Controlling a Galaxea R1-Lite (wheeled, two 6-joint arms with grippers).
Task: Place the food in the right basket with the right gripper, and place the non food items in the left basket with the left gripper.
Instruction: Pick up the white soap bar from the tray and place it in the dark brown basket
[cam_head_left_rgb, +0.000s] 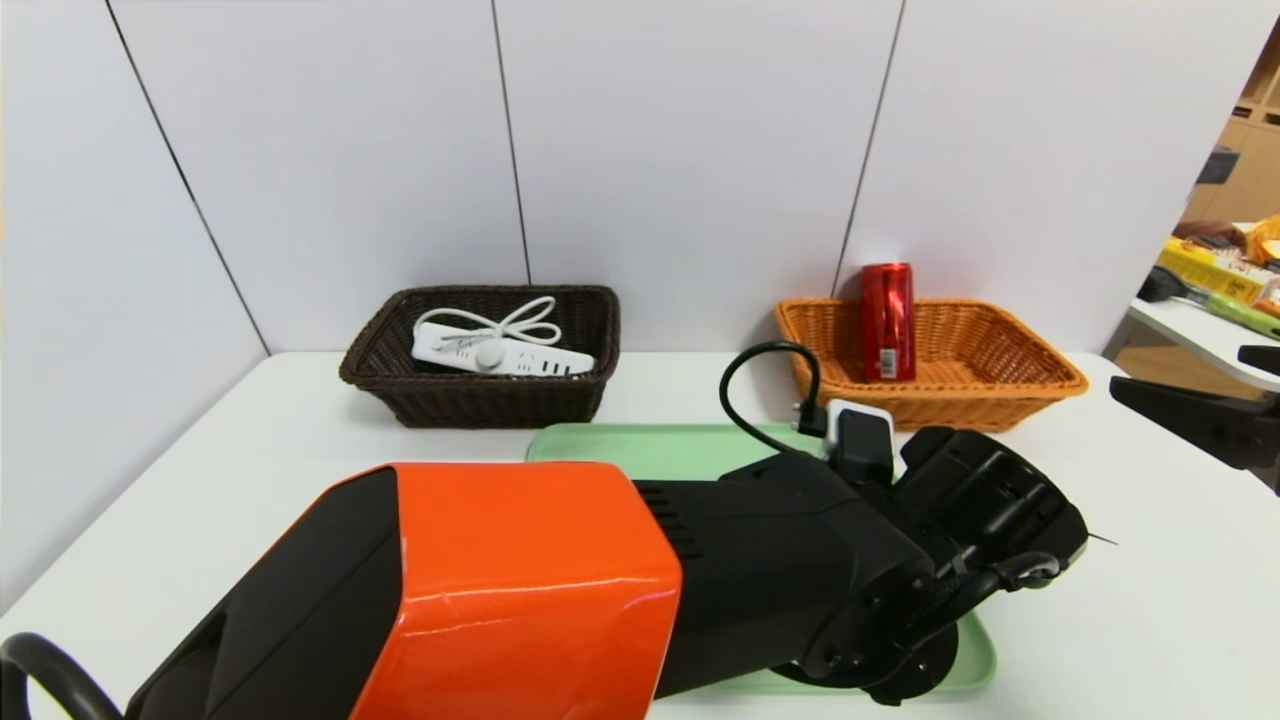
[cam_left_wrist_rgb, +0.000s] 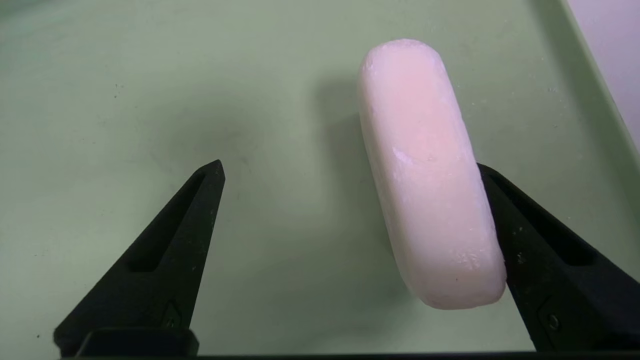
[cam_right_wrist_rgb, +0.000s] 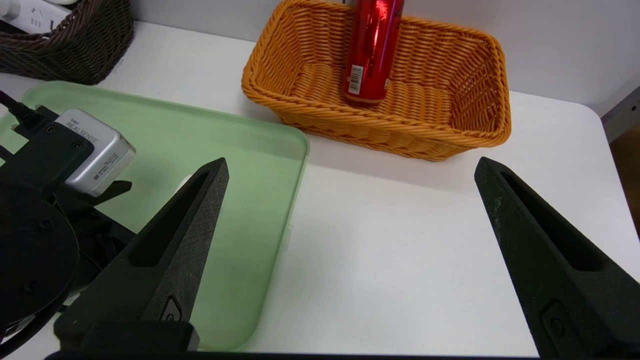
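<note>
Pale pink, rounded bar (cam_left_wrist_rgb: 432, 175)

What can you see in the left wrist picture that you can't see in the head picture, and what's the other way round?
Only the left wrist view shows the pale pink bar, lying between the left gripper's open fingers, closer to one than the other.

Only the head view shows the dark basket with a white power strip in it, the orange basket with a red can in it, and the right gripper off to the side.

Both show the green tray, though the left arm hides much of it in the head view.
</note>
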